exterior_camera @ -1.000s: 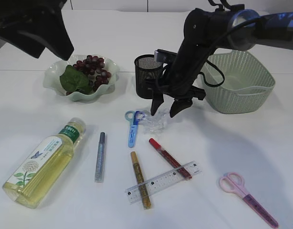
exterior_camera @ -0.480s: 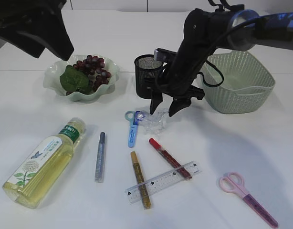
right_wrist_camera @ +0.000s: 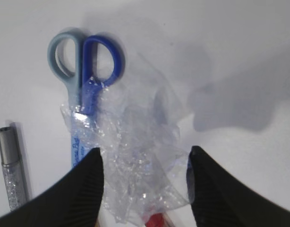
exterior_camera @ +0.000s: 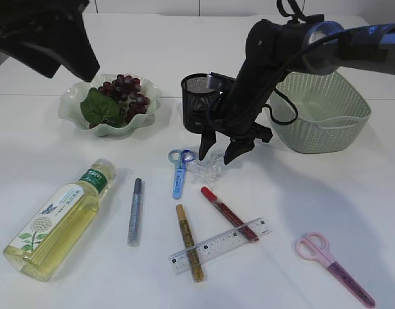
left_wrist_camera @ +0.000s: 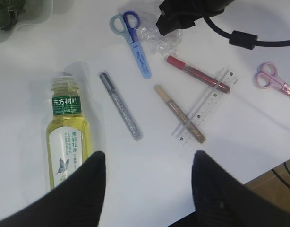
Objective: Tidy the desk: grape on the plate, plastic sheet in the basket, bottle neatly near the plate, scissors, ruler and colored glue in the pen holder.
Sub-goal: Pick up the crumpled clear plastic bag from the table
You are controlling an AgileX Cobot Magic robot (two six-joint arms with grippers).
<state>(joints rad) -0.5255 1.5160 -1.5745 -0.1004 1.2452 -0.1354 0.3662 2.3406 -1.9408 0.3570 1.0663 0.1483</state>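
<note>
White surface [exterior_camera: 377, 212] cluttered w/ desk items. We see R pincer [exterior_camera: 218, 153] spread, straddling crumpled plastic sheet [exterior_camera: 210, 166], prob. lined up to pinch it for the basket [exterior_camera: 323, 129]. L pincer [left_wrist_camera: 147, 189] also spread, empty, hanging high over the bottle [left_wrist_camera: 68, 137].

the right arm [exterior_camera: 262, 71] was matte black with rounded, tubular links and a glossy grey-blue upper segment. a black cable looped loosely off its wrist. its gripper [exterior_camera: 219, 153] carried two tapered black fingers [right_wrist_camera: 86, 189] with a fine ribbed texture. the left gripper [left_wrist_camera: 147, 189] showed the same dark, ribbed, wedge-shaped fingers [left_wrist_camera: 83, 189].
</note>
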